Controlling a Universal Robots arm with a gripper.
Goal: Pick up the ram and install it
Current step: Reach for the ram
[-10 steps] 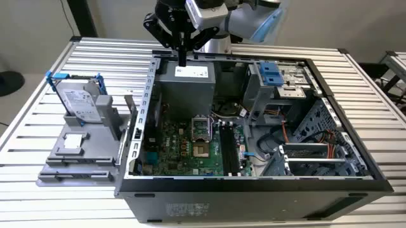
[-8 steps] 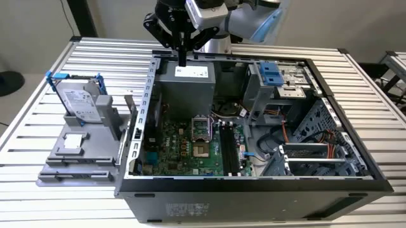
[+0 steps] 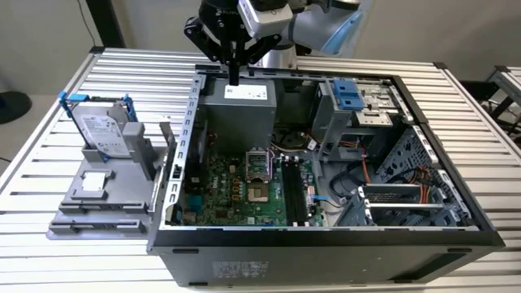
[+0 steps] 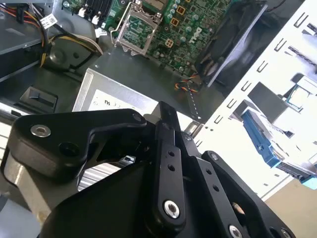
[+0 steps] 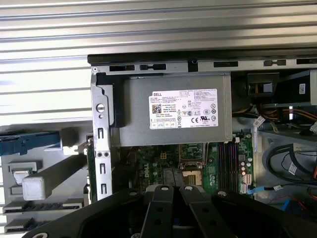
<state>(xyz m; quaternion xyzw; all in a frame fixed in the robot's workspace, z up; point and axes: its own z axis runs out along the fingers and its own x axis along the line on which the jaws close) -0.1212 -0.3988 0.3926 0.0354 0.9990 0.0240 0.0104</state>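
Gripper (image 3: 234, 78) – fingers drawn together, nothing visible between them – hangs over the power supply (image 3: 244, 104), with the black memory slots (image 3: 293, 195) running lengthwise away from it, well apart; where the ram lies I cannot tell.

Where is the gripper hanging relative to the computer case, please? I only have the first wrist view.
Observer: In the exterior view the gripper hangs just above the grey power supply, at the far edge of the open case.
Operator: Thank you. How do the fingers stand?
Observer: The fingers are shut, tips together and pointing straight down.
Operator: And what stands beside the case?
Observer: A silver hard drive in a blue frame stands upright on a grey fixture, on the exterior view's left of the case.
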